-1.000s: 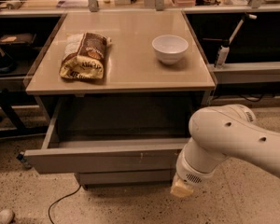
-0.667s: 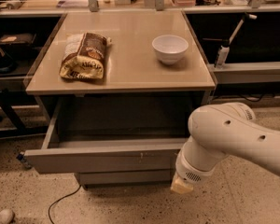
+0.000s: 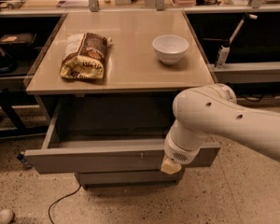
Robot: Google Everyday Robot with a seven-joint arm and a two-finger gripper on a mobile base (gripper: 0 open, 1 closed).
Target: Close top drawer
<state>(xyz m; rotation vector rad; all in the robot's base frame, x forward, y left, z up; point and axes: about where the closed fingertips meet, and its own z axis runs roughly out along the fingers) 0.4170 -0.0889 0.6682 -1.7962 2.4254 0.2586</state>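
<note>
The top drawer [image 3: 98, 160] is sticking out at the counter's [image 3: 130, 73] 6 o'clock, flat grey front, shallow tray; the gripper [image 3: 171, 166] is sitting against that front toward 3 o'clock, its grip impossible to tell.

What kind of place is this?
Likely a lab or workshop: cluttered workbenches behind, a loose cable on speckled floor, and the robot's gripper at the open top drawer.

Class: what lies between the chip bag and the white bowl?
Nothing: the camera view shows bare tabletop between chip bag and white bowl. The gripper is lower, at the front of the open top drawer.
</note>
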